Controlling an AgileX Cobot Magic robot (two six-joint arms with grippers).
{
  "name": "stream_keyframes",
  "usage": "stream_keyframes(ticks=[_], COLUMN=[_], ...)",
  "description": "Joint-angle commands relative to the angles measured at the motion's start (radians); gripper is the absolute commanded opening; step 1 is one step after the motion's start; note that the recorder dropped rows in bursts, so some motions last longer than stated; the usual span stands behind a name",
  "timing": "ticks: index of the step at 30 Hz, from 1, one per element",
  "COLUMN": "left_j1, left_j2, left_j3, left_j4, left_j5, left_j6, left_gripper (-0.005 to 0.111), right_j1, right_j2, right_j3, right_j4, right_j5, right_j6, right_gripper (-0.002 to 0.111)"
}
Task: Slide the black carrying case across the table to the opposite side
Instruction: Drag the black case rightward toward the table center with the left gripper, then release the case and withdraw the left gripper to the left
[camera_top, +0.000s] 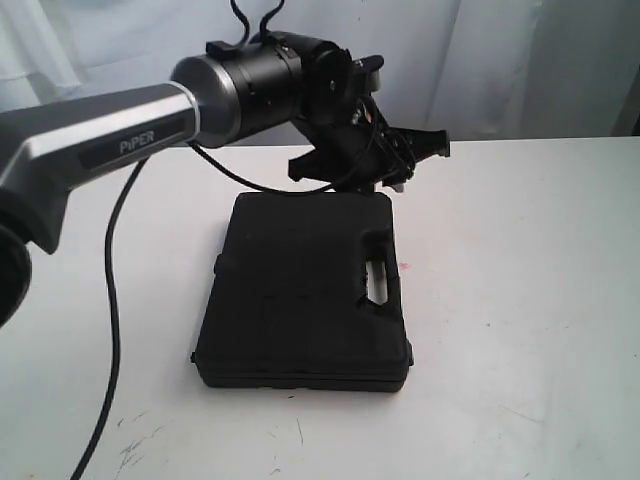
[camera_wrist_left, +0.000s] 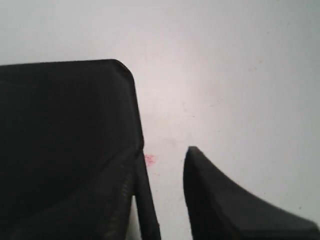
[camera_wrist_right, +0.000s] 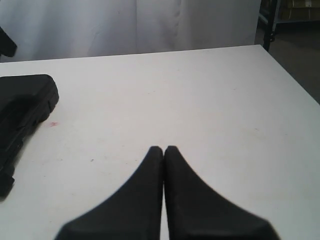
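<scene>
The black carrying case lies flat on the white table, its handle cut-out facing right. My left gripper hangs at the case's far right corner. In the left wrist view the left gripper is open: one finger lies along the side of the case, the other stands over bare table, with the case's handle edge and some tabletop between them. A pink spot shows beside the case. My right gripper is shut and empty over bare table, well away from the case.
A black cable trails from the left arm down across the table's left part. Dark scuff marks lie near the front edge. A white curtain hangs behind. The table's side edge drops to a dark floor.
</scene>
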Motion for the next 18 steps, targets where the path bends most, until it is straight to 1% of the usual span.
stream_keyframes(ticks=[1, 2, 6, 9, 12, 15, 18], left_j1=[0.002, 0.002, 0.002, 0.002, 0.002, 0.002, 0.002], left_j2=[-0.068, -0.076, -0.107, -0.15, -0.213, -0.3, -0.394], left_j3=[-0.008, -0.008, 0.001, 0.056, 0.155, 0.289, 0.455], left_j4=[0.11, 0.129, 0.231, 0.291, 0.329, 0.37, 0.418], left_j5=[0.097, 0.113, 0.181, 0.169, 0.099, -0.006, -0.128], left_j6=[0.03, 0.044, 0.072, 0.067, 0.045, -0.002, -0.064], left_gripper=[0.006, 0.0, 0.0, 0.0, 0.0, 0.0, 0.0], right_j1=[-0.004, -0.004, -0.004, -0.004, -0.004, -0.004, -0.004], right_j2=[-0.006, -0.006, -0.006, -0.006, -0.006, -0.006, -0.006], right_j3=[0.003, 0.003, 0.003, 0.003, 0.003, 0.003, 0.003], right_j4=[0.008, 0.008, 0.008, 0.008, 0.008, 0.008, 0.008], right_j5=[-0.012, -0.012, -0.012, -0.012, -0.012, -0.012, -0.012], right_j6=[-0.003, -0.003, -0.003, -0.003, -0.003, -0.003, -0.003], right_gripper=[0.0, 0.0, 0.0, 0.0, 0.0, 0.0, 0.0])
